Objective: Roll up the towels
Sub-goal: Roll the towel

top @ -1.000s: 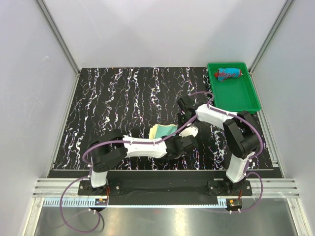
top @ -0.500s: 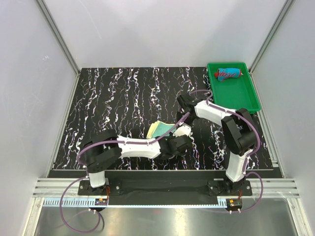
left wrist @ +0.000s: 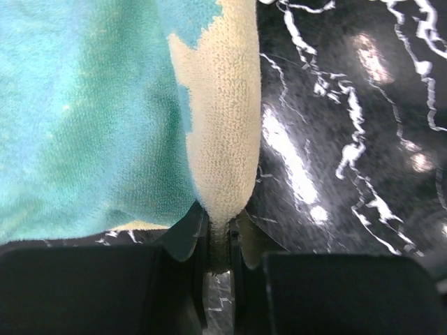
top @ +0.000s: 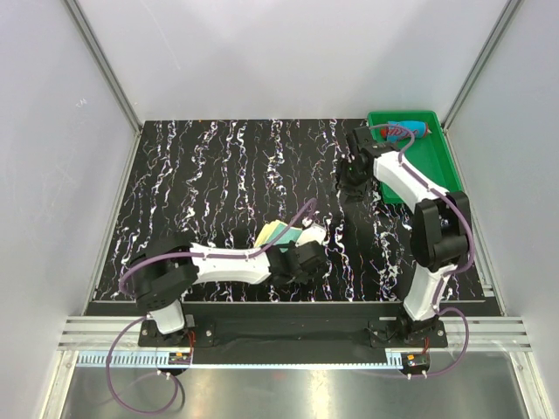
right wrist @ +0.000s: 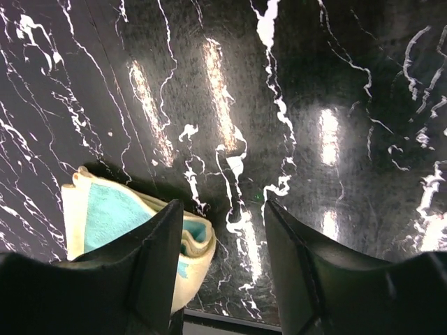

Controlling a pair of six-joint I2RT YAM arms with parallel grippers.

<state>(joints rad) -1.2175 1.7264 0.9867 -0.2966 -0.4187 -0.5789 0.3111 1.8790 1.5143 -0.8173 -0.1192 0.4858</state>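
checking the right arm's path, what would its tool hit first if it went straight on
Probably the bare black table: the right tool, open, points at it. The yellow and teal towel lies beside that line, not in it; depth is unclear.

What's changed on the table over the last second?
The right gripper swung away from the yellow towel toward the green tray, open. The left gripper, clamped on the towel's fold, pulled it slightly leftward. The blue and red towel stayed rolled in the tray.
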